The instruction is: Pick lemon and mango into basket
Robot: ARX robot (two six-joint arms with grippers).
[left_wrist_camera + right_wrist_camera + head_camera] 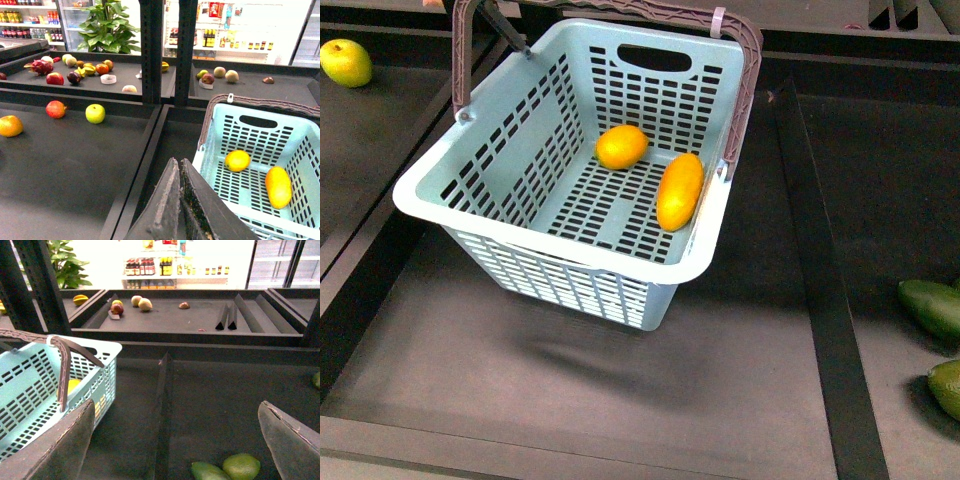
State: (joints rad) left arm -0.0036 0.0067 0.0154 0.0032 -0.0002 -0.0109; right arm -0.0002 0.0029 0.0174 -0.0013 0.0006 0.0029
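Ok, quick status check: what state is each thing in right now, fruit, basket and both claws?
lemon: lying in the basket, near the far wall.
mango: lying in the basket, against the right wall.
basket: upright, handles raised, holding both fruits.
left claw: shut, empty, outside the basket.
right claw: open, empty, over the tray.
avocados: loose on the right tray.

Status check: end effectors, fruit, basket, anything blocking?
Left end effector shut, empty. Right end effector open, empty. Lemon and mango both lying on basket floor, apart. Nothing in the way.
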